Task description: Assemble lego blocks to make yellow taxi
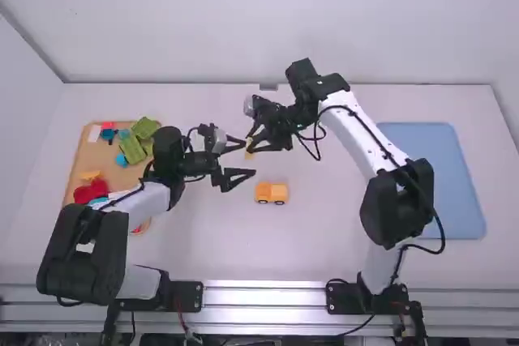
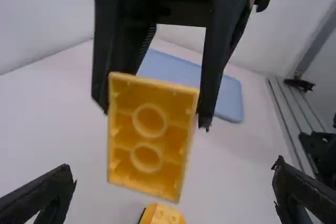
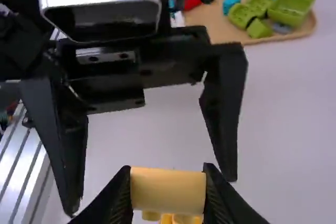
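In the high view my right gripper [image 1: 255, 140] is shut on a small yellow block [image 1: 249, 148] over the middle of the table. My left gripper [image 1: 240, 161] stands open just left of and nearer than it, with nothing between its fingers. The held block [image 2: 149, 135] shows its hollow underside in the left wrist view, beyond the open left gripper [image 2: 176, 190]. In the right wrist view the right gripper [image 3: 168, 192] pinches the yellow block [image 3: 168, 190] by its sides. The yellow-orange block assembly [image 1: 271, 193] rests on the table below both grippers.
At the left is a wooden tray [image 1: 80, 169] with green, blue and red pieces. A blue tray [image 1: 442, 176] lies at the right, beyond the right arm. The table's far edge meets a white wall.
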Robot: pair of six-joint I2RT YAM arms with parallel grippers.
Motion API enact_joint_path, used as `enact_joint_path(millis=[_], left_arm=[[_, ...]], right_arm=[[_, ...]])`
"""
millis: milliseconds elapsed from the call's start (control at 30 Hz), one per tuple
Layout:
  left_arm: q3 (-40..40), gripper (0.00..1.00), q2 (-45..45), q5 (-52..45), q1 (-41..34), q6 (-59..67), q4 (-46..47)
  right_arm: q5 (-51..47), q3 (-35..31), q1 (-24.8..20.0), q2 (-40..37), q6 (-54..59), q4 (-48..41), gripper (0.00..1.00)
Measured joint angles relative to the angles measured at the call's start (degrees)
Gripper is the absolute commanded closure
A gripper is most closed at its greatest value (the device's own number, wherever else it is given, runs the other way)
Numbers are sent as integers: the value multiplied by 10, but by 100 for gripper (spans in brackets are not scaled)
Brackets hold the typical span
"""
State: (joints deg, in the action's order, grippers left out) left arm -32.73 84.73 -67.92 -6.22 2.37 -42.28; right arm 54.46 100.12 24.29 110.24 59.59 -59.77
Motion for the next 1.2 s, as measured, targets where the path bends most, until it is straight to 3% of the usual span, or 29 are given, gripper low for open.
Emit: enact_joint_path(millis=[200,467,567,833,867,900,967,1100,1200], left_arm=[[0,28,0,-16,0,4,-9],[0,42,0,-15,0,-10,-35],[0,58,0,-4,0,-13,-33],[0,78,0,7,0,-4,-32],[0,79,0,7,0,-3,-32],[0,79,0,7,0,-2,-34],[0,79,0,7,0,-7,-47],[0,80,0,3,-3,-33,-120],[0,80,0,16,-3,-77,-217]], right_arm=[[-9,1,7,0,27,-5,78],[-13,1,7,0,34,-10,79],[-12,1,8,0,34,-13,79],[-9,1,8,0,34,-13,79],[-8,2,8,0,33,-13,77],[-7,1,8,0,34,-12,67],[-2,1,8,0,34,1,36],[28,5,2,-1,26,49,24],[75,17,-14,-5,17,53,25]])
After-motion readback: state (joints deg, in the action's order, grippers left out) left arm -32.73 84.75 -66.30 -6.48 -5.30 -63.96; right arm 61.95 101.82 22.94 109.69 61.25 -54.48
